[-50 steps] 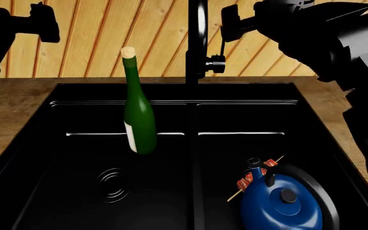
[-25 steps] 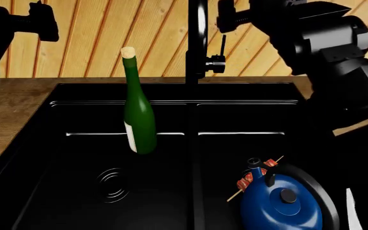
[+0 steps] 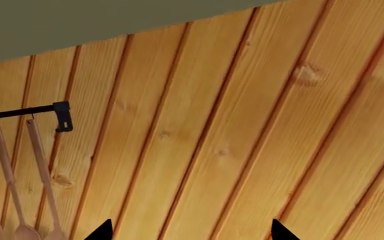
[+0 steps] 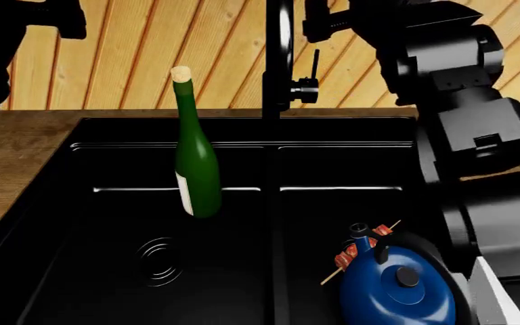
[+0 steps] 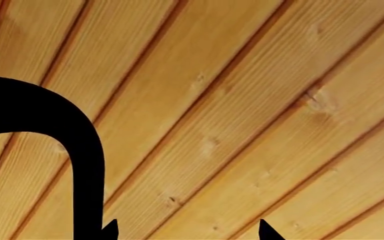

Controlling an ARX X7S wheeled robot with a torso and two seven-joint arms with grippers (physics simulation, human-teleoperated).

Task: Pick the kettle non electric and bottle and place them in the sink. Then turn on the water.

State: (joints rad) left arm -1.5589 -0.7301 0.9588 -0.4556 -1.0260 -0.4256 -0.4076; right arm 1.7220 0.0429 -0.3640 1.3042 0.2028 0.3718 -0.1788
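The dark green bottle stands upright in the left basin of the black sink. In the right basin, near the front, sits the blue kettle. The tall black faucet rises behind the divider, with its lever on its right side. My right gripper hangs high, just above and right of the lever. It is open in the right wrist view, with the faucet's curved neck beside one fingertip. My left gripper is raised at the far left, open, and faces the wood wall.
A skewer with red pieces leans against the kettle's spout. Wood countertop borders the sink on both sides. A black rail with hanging wooden spoons is on the plank wall. My right arm's bulk fills the right side.
My right arm has swung left and up, bringing its gripper closer to the faucet and above the lever. The left arm has risen a little; the bottle and kettle have not moved.
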